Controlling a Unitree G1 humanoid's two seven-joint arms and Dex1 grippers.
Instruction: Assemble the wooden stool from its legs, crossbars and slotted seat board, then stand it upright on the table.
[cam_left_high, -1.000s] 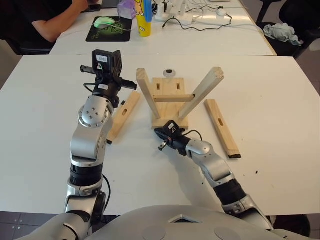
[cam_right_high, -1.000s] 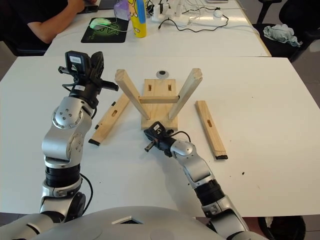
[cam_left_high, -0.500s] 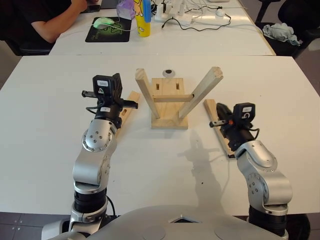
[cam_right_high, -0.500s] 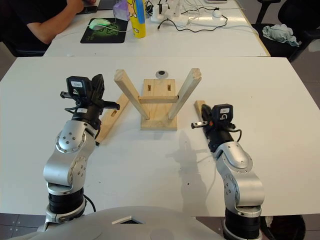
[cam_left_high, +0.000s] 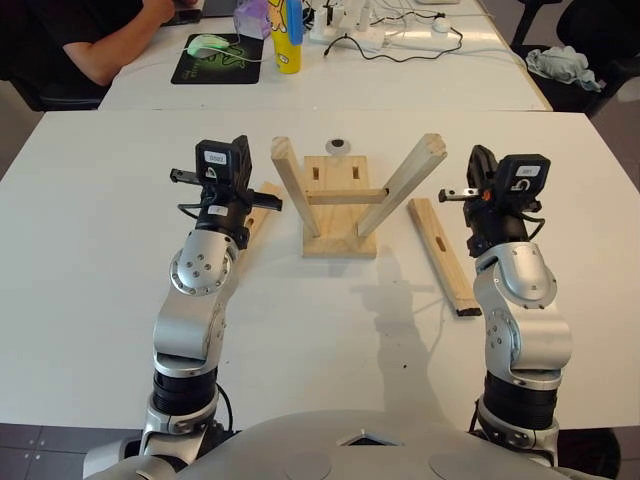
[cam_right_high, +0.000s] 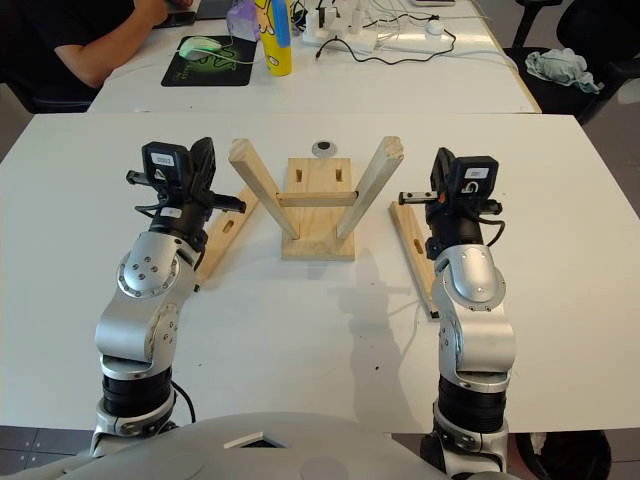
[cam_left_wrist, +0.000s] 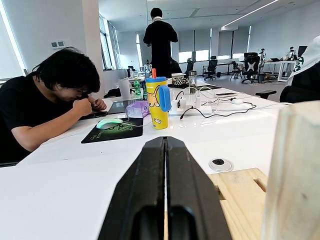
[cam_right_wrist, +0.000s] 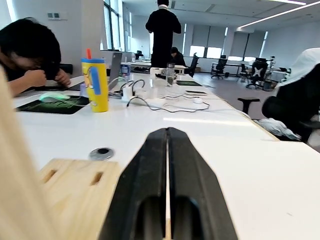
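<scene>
The slotted seat board (cam_left_high: 340, 238) lies flat at the table's middle. Two legs (cam_left_high: 293, 187) (cam_left_high: 403, 185) rise from it in a V, joined by a crossbar (cam_left_high: 347, 197). A loose slotted wooden bar (cam_left_high: 443, 255) lies to the board's right, and another (cam_left_high: 258, 212) lies to its left, partly behind my left arm. My left gripper (cam_left_wrist: 165, 145) is held up left of the V, shut and empty, above that left bar. My right gripper (cam_right_wrist: 167, 132) is raised right of the V, shut and empty, above the right bar's far end. The board's slots (cam_right_wrist: 95, 177) show past its fingers.
A small round disc (cam_left_high: 338, 146) sits just beyond the board. A second table behind holds a yellow bottle (cam_left_high: 289, 35), a mouse pad (cam_left_high: 215, 58) and cables (cam_left_high: 400, 35). White tabletop (cam_left_high: 90, 260) spreads wide on both sides and in front.
My right arm has swung from the board's front edge out to the right and risen upright. My left arm has drawn back a little and settled lower beside the left leg.
</scene>
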